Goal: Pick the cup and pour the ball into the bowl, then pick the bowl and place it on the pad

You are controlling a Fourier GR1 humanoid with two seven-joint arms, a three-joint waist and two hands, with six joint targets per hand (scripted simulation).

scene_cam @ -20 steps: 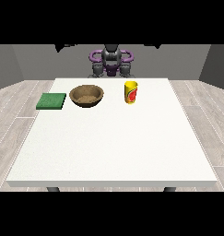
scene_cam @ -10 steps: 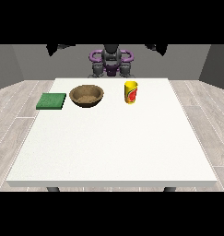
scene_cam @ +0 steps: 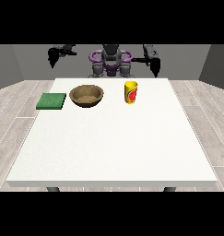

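The cup (scene_cam: 131, 92) stands on the counter (scene_cam: 113, 143) beside the bowl (scene_cam: 86, 96) and pad (scene_cam: 51, 101), well below both raised robot hands (scene_cam: 154, 64) (scene_cam: 52, 57), whose finger state I cannot tell.

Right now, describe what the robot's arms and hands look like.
Both arms are dark grey to black, slim and boxy. The hand at the view's left and the hand at the view's right are black. Purple rings sit low down beside a grey torso. No cables or markings are discernible.
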